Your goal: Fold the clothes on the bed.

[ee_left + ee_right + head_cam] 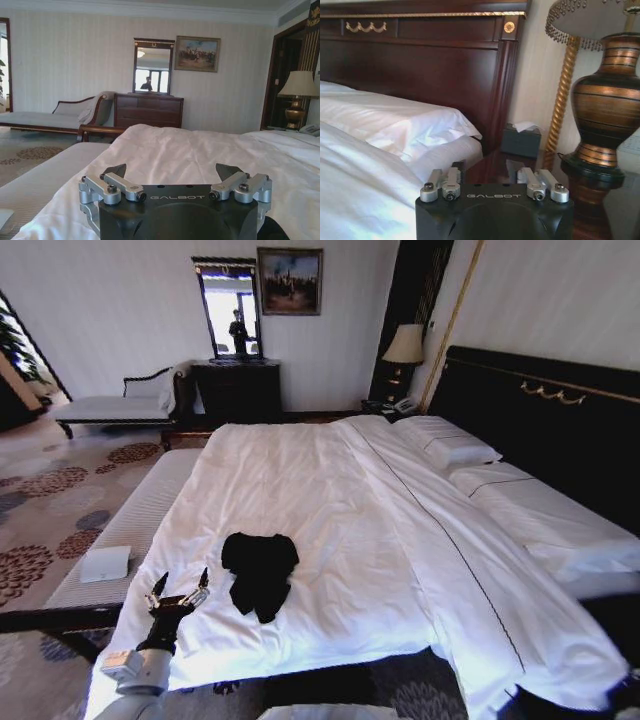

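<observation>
The word "GALBOT" is printed in pale letters on the dark body of each pincer, readable in both wrist views. No lettering can be read on the shirt from the head view.

The left pincer (178, 587) sits at the lower left of the head view, raised over the near edge of the bed (330, 490), its two dark fingertips spread wide apart and holding nothing. In the left wrist view the left pincer (172, 170) shows the same wide gap, with white duvet beyond it and nothing between the tips.

The right pincer (492, 172) points toward the nightstand corner beside the dark headboard (420, 60); its fingers can be made out against the dark wood, and they stand about half open. A striped brass lamp (605, 100) and a dark tissue box (521, 140) stand ahead of it.

The clothes (259, 573), a black T-shirt, lie bunched and rumpled on the white duvet in the lower centre-left of the head view, near the foot edge, just to the right of the left pincer and not touching it. A small white box (105, 563) rests on the pale striped bench (130, 520) at the left.
</observation>
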{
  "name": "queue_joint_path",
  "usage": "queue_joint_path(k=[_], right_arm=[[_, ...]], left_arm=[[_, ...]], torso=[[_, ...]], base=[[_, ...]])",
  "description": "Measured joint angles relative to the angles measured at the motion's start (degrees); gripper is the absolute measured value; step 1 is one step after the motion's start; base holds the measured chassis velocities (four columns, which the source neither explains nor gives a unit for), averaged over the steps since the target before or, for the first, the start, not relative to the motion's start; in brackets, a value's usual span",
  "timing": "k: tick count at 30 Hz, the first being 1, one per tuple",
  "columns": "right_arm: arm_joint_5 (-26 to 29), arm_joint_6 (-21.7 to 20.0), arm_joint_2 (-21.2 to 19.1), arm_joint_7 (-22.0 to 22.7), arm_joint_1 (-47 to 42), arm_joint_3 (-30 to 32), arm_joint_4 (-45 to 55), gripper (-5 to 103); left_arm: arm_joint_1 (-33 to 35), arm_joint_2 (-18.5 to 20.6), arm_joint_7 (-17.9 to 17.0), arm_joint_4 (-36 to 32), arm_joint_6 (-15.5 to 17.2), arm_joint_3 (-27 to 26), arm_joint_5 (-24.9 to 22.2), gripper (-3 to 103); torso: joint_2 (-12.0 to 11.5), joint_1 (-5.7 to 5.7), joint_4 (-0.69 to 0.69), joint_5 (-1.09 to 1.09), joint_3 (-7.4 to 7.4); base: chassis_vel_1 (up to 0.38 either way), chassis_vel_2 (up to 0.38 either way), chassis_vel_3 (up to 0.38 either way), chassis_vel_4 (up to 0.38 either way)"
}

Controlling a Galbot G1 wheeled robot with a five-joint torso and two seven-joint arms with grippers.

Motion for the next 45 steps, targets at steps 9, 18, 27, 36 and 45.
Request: queue_joint_path(k=[9,18,27,36,45], right_arm=[[0.9,1.4,1.5,-1.1,-1.4,-1.0,3.8,81],[1.6,3.0,3.3,-2.8,-4.0,-1.3,10.0,100],[-1.4,2.9,6.2,-4.2,-7.2,-3.5,20.4,100],[-6.1,2.6,10.0,-4.2,-8.3,-8.9,27.2,100],[-7.1,2.8,12.0,-4.3,-10.3,-11.3,29.9,100]], left_arm=[[0.0,0.0,0.0,0.1,-0.1,0.1,0.0,100],[0.0,-0.2,0.1,0.2,-0.1,0.3,0.1,100],[0.1,-0.2,0.1,0.3,-0.2,0.2,0.1,100],[0.5,-0.1,0.1,0.0,-0.3,-0.4,-0.1,100],[0.5,-0.1,0.1,0.1,-0.4,-0.3,-0.1,100]], torso=[[0.0,0.0,0.0,0.01,0.0],[0.0,0.01,0.01,0.02,0.0],[0.0,0.01,0.01,-0.01,0.0],[0.0,0.01,0.02,0.02,0.0],[0.0,0.02,0.01,-0.03,-0.01]], base=[[0.0,0.0,0.0,0.0],[0.0,0.0,0.0,0.0],[0.0,0.0,0.0,0.0],[0.014,0.021,-0.021,-0.014],[0.144,0.126,-0.139,-0.132]])
